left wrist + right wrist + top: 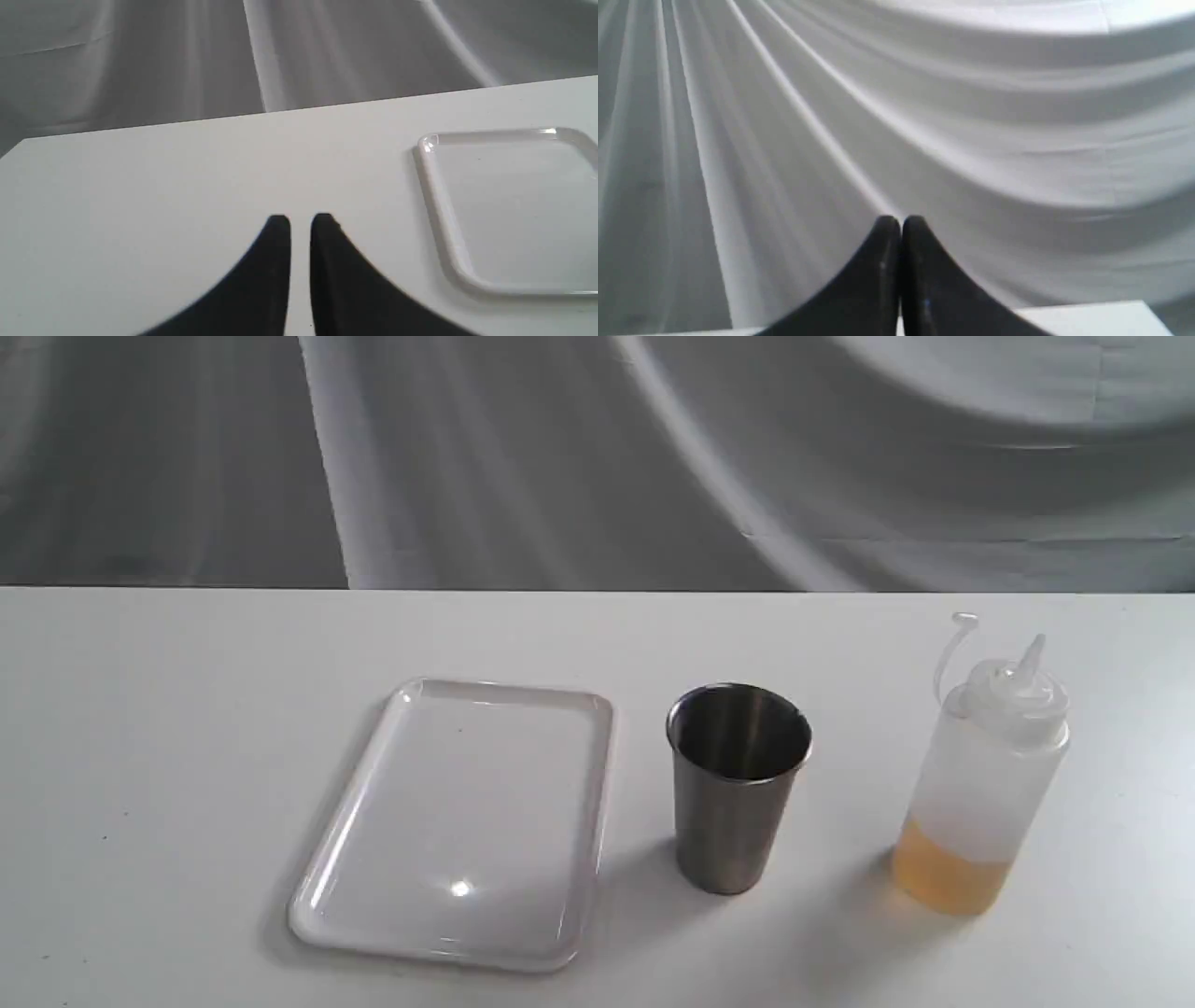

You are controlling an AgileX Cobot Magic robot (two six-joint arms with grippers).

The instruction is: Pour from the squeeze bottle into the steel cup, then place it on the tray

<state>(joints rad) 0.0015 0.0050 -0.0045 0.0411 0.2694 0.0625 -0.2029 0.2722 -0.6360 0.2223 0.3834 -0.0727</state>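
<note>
The squeeze bottle (985, 775) stands upright at the table's right, its cap hanging off on its strap and amber liquid low in its base. Left of it stands the steel cup (738, 784), upright, nothing visible inside. The white tray (467, 821) lies flat left of the cup, with nothing on it; its corner (509, 210) also shows in the left wrist view. Neither gripper appears in the exterior view. My left gripper (300, 221) hovers over bare table beside the tray, fingers nearly together and holding nothing. My right gripper (901, 223) is shut, facing the cloth backdrop.
A white table (187, 756) carries everything, with its far edge meeting a draped grey cloth backdrop (560, 457). In the right wrist view only a strip of the table edge (1087, 317) shows below the fingers.
</note>
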